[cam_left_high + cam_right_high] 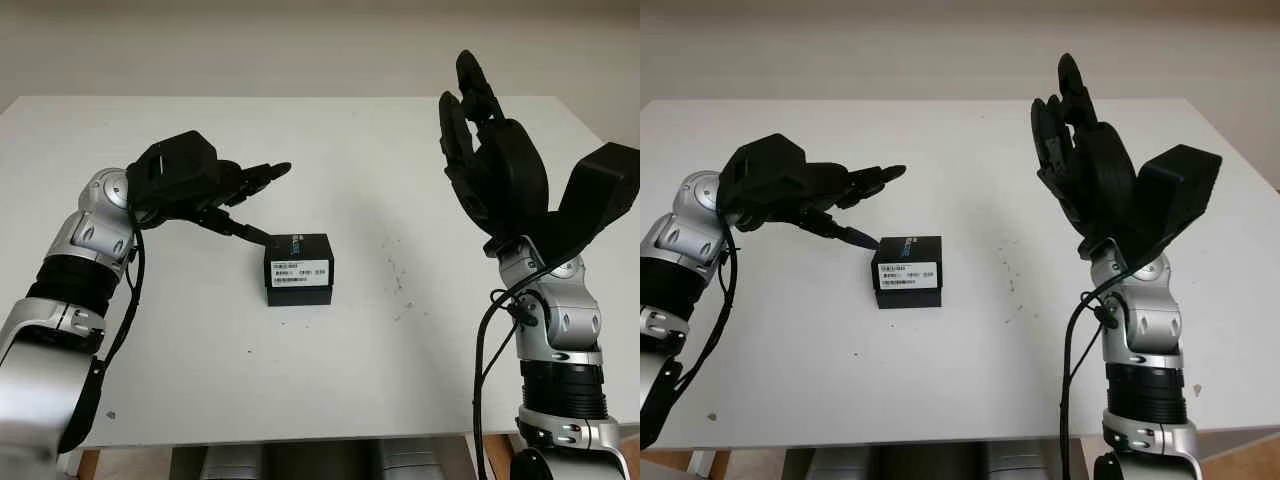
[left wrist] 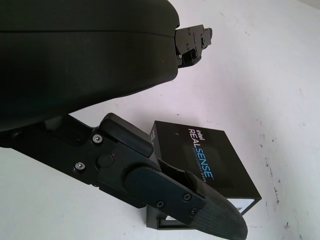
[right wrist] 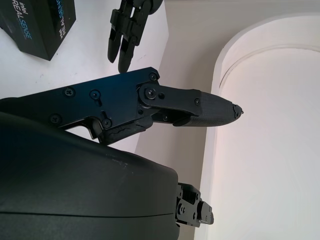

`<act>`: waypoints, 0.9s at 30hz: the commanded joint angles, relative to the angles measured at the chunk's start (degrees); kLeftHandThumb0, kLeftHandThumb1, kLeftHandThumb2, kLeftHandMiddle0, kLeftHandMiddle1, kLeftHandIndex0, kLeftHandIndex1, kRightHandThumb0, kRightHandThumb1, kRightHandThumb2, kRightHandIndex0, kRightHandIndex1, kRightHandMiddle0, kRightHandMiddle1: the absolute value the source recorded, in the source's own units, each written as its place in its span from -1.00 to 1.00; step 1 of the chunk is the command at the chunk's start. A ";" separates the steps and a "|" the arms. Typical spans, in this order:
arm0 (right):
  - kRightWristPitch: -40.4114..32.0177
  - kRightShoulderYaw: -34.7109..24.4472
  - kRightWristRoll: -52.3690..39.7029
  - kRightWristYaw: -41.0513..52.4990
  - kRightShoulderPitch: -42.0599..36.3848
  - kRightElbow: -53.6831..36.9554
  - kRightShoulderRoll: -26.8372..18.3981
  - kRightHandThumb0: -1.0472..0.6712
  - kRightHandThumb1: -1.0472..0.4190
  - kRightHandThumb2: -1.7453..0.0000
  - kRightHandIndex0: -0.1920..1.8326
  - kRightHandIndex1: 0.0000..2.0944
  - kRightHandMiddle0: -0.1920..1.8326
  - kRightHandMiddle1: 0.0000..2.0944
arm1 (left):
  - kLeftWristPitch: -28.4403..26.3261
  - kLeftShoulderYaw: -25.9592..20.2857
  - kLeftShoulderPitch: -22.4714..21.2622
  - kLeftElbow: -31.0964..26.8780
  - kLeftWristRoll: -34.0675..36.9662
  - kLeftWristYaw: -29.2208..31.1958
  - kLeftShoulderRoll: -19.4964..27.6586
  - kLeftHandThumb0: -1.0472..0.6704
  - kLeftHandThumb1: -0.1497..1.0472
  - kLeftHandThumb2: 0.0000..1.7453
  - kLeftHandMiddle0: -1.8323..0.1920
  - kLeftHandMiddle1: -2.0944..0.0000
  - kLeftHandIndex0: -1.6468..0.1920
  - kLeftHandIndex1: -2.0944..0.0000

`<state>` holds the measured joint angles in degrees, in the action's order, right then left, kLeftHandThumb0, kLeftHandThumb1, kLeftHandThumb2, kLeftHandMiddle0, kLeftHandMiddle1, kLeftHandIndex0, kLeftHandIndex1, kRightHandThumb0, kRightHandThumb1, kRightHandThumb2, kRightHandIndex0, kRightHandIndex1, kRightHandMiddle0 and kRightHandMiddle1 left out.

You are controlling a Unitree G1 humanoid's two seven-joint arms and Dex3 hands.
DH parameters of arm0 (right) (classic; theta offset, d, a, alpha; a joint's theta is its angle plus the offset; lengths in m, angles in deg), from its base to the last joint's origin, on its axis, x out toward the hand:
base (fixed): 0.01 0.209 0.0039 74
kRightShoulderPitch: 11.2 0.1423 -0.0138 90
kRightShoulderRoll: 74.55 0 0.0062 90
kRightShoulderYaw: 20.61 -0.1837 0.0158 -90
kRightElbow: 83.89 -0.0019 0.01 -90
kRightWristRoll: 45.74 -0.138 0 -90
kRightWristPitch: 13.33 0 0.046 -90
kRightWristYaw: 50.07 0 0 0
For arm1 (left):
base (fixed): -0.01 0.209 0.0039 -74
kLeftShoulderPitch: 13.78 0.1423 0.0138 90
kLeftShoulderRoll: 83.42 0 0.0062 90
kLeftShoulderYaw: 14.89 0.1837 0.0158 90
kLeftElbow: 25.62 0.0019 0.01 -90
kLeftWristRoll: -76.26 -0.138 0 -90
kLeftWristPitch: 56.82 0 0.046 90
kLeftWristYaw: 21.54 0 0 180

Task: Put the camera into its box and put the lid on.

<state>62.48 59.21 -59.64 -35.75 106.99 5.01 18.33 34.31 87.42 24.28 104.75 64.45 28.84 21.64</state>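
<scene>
A black box (image 1: 298,268) printed "RealSense" stands at the middle of the white table (image 1: 330,140). Its lid is on, and a white label faces the front edge. The same box (image 2: 210,160) lies just beyond my left hand's lower finger (image 2: 175,192) in the left wrist view. My left hand (image 1: 266,205) is open at the box's far left corner; one fingertip (image 1: 258,237) comes close to that corner, and I cannot tell whether it touches. My right hand (image 1: 462,92) is open and raised well above the table on the right, apart from the box.
Small dark specks (image 1: 398,280) mark the table to the right of the box. The table's front edge (image 1: 300,438) runs close to my body. A pale wall (image 1: 300,40) stands behind the far edge.
</scene>
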 commanded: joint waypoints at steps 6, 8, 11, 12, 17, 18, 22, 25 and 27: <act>-0.64 -0.36 0.11 -0.51 0.27 -0.68 -1.43 -0.51 -1.00 0.45 -0.99 -0.95 -0.95 -0.94 | -1.77 0.53 0.14 -3.03 0.00 1.51 0.43 -1.00 0.80 -0.94 1.00 1.00 1.00 1.00; -1.19 -0.17 0.30 -0.67 0.33 -0.79 -1.77 -0.49 -1.00 0.46 -0.99 -0.96 -0.95 -0.95 | -1.40 0.27 0.58 -4.17 0.39 1.98 0.67 -1.00 0.80 -0.94 1.00 1.00 1.00 1.00; -2.37 -0.01 0.67 -1.52 0.44 -1.11 -1.84 -0.48 -1.00 0.50 -0.98 -0.95 -0.94 -0.94 | -0.44 0.00 1.32 -5.88 0.92 2.67 1.09 -1.00 0.78 -0.94 1.00 1.00 1.00 1.00; -2.73 0.04 0.69 -1.69 0.47 -1.19 -1.84 -0.48 -1.00 0.50 -0.98 -0.95 -0.94 -0.94 | -0.55 -0.13 1.41 -6.20 1.50 3.46 1.17 -1.00 0.77 -0.95 1.00 1.00 1.00 1.00; -3.98 0.30 0.71 -1.99 0.59 -1.76 -1.80 -0.45 -1.00 0.47 -1.00 -0.96 -0.96 -0.95 | -2.94 -0.51 1.54 -6.96 4.55 7.90 1.47 -0.91 0.68 -0.96 1.00 1.00 1.00 1.00; -4.11 0.33 0.77 -2.11 0.61 -1.80 -1.78 -0.45 -1.00 0.47 -0.99 -0.95 -0.96 -0.95 | -2.49 -0.35 1.69 -7.15 4.69 8.45 1.70 -0.91 0.67 -0.96 1.00 1.00 1.00 1.00; -4.18 0.41 0.94 -1.97 0.55 -1.91 -2.02 -0.44 -1.00 0.47 -0.99 -0.95 -0.97 -0.95 | -2.59 -0.21 1.89 -7.50 4.77 9.55 1.93 -0.88 0.64 -0.95 1.00 1.00 1.00 1.00; -4.29 0.32 1.07 -2.23 0.42 -2.12 -1.90 -0.44 -1.00 0.46 -1.00 -0.95 -0.98 -0.96 | -2.69 -0.42 2.34 -8.05 5.10 9.67 1.82 -0.85 0.60 -0.96 1.00 1.00 1.00 1.00; -4.41 0.23 1.01 -2.38 0.37 -2.26 -1.79 -0.43 -1.00 0.45 -1.00 -0.95 -0.97 -0.95 | -2.57 -0.30 2.81 -8.69 5.03 9.20 1.86 -0.83 0.58 -0.96 1.00 0.99 1.00 1.00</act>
<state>58.41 59.63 -58.55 -37.99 106.99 4.03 17.12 31.62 87.47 26.45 97.10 69.22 38.10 23.00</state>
